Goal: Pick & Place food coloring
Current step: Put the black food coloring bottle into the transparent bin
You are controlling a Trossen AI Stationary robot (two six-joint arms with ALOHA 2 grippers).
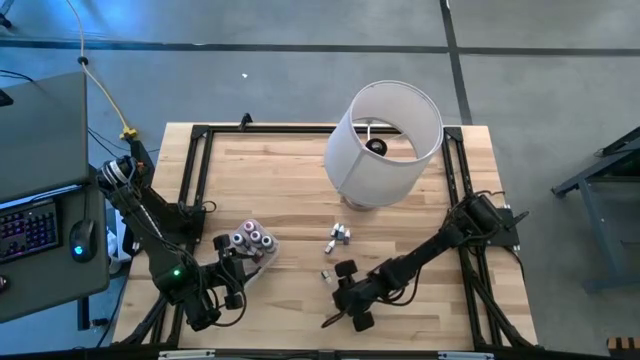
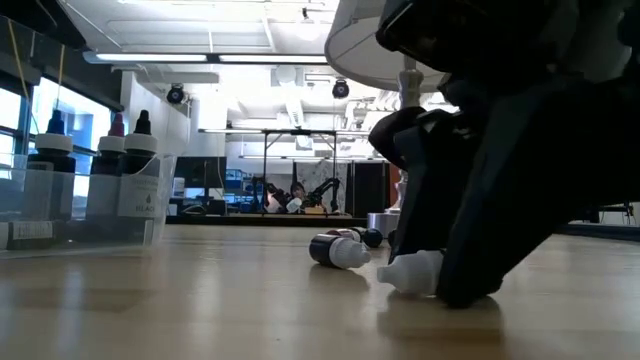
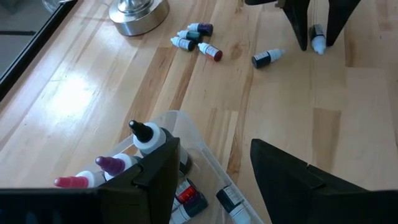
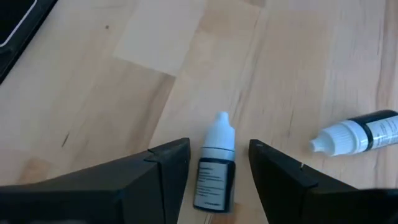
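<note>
A small food coloring bottle [image 4: 214, 171] with a white cap and dark label lies on its side on the wooden table. My right gripper [image 4: 219, 146] is open and points down over it, one finger on each side with a small gap to each. The low view shows this bottle [image 2: 412, 272] under the gripper. A second bottle [image 4: 360, 134] lies close by, and four more [image 3: 196, 37] lie near the lamp base. My left gripper [image 3: 214, 168] is open over a corner of the clear tub [image 3: 186, 121], where several bottles [image 3: 146, 134] stand or lie.
A big white lampshade [image 1: 385, 140] on a metal base [image 3: 138, 12] stands at the table's far middle. A black frame [image 1: 200, 180] runs along the table's edges. Left of the table, a desk carries a keyboard and mouse [image 1: 80, 240]. Bare wood lies between tub and loose bottles.
</note>
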